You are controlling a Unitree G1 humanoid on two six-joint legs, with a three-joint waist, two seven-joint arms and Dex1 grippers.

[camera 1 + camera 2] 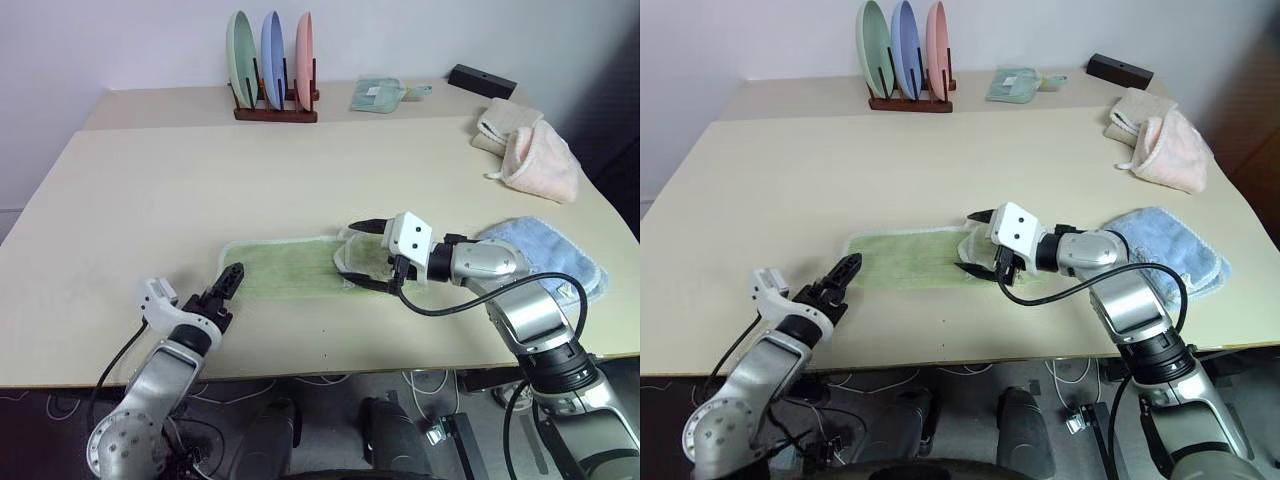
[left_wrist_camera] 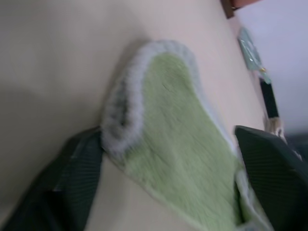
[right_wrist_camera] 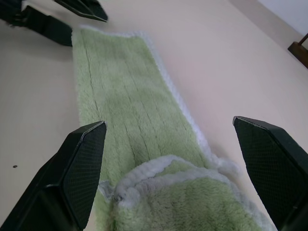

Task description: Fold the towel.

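While both grippers, left (image 1: 232, 279) and right (image 1: 368, 255), stood spread (nothing pinched), the light green terry towel (image 1: 290, 268) lay between their jaws; its loose fold risked slumping

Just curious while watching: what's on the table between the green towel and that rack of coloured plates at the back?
Nothing. In the left eye view, only bare table separates the towel from the plate rack.
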